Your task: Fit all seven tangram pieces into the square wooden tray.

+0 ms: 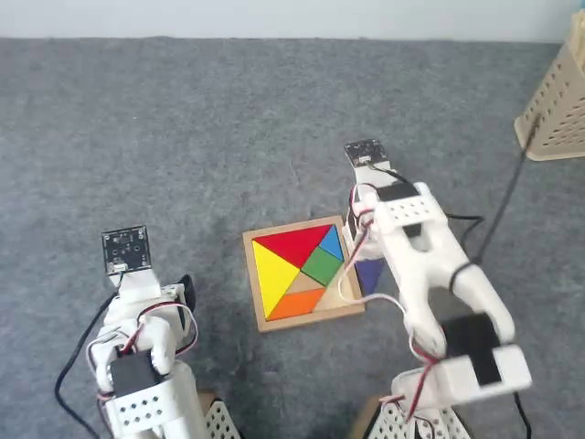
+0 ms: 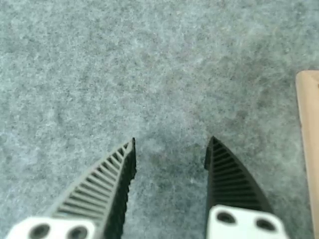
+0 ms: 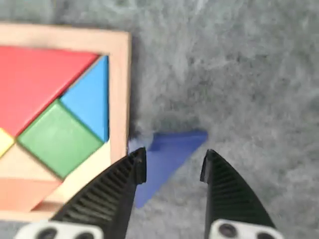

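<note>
Reference item: the square wooden tray, lying flat on the grey carpet.

1. Tray contents: a red triangle, a yellow triangle, a green square, a light blue triangle and an orange piece. They sit edge to edge inside the walls. The pale wood-coloured area beside the green square cannot be identified as either piece or floor.
2. The dark blue piece lies on the carpet just outside the tray. One corner is at the outer wall, on the green-square side.
3. The right gripper is over the dark blue piece. Its jaws are moderately apart and straddle the piece without clamping it. One finger is close to the tray wall.
4. The left gripper is over carpet on the yellow-triangle side of the tray and holds nothing. Its jaws are apart.
5. A beige perforated basket stands well apart from the tray.
</note>
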